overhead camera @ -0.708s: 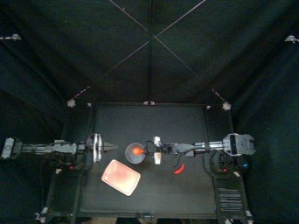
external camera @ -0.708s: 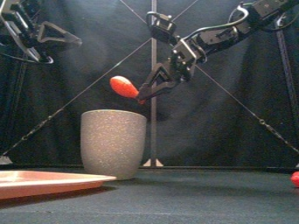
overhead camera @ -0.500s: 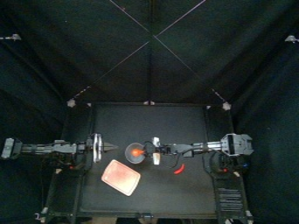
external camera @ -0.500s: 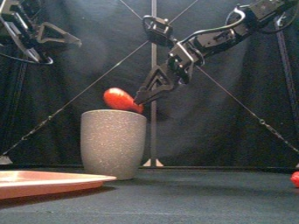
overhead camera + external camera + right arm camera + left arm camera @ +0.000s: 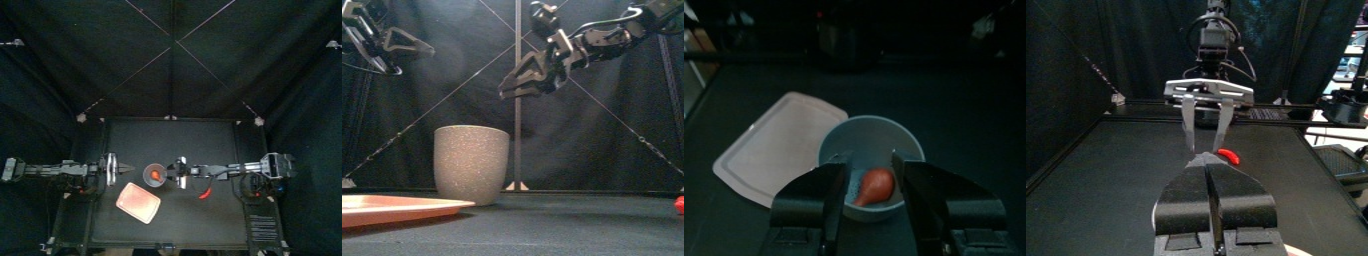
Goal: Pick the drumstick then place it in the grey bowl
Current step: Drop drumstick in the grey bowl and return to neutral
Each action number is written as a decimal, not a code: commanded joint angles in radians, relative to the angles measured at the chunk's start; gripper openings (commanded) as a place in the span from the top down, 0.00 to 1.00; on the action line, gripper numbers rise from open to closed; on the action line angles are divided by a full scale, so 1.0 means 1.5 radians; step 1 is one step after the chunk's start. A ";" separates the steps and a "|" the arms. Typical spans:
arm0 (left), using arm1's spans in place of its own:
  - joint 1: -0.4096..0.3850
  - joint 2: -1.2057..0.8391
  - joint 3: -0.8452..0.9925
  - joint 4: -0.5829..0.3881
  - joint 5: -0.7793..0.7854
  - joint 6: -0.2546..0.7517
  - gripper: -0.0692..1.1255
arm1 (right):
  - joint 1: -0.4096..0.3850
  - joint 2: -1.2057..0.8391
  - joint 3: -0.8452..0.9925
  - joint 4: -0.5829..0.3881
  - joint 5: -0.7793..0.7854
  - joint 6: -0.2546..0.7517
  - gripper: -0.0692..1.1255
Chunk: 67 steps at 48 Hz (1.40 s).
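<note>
Inside grey bowl [image 5: 472, 165]: drumstick [image 5: 875, 186]. Above bowl: right pincer [image 5: 523, 88], jaws apart, empty. Left of bowl: left pincer [image 5: 1211, 170], jaws closed, empty. Front-left of bowl: pink tray [image 5: 139, 203]. Right of bowl: red toy [image 5: 205, 193].

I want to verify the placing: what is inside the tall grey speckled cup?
An orange-red toy drumstick lies inside the tall grey speckled cup; the cup floor beneath it is covered.

The right gripper [image 5: 516, 88] hangs high, tilted downward, with jaws apart; the left gripper [image 5: 1207, 162] is held at the left side, jaws pressed together.
</note>
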 commanded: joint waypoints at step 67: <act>0.002 0.001 -0.017 0.035 -0.036 0.002 0.96 | -0.008 -0.288 0.251 0.041 -0.197 0.001 0.30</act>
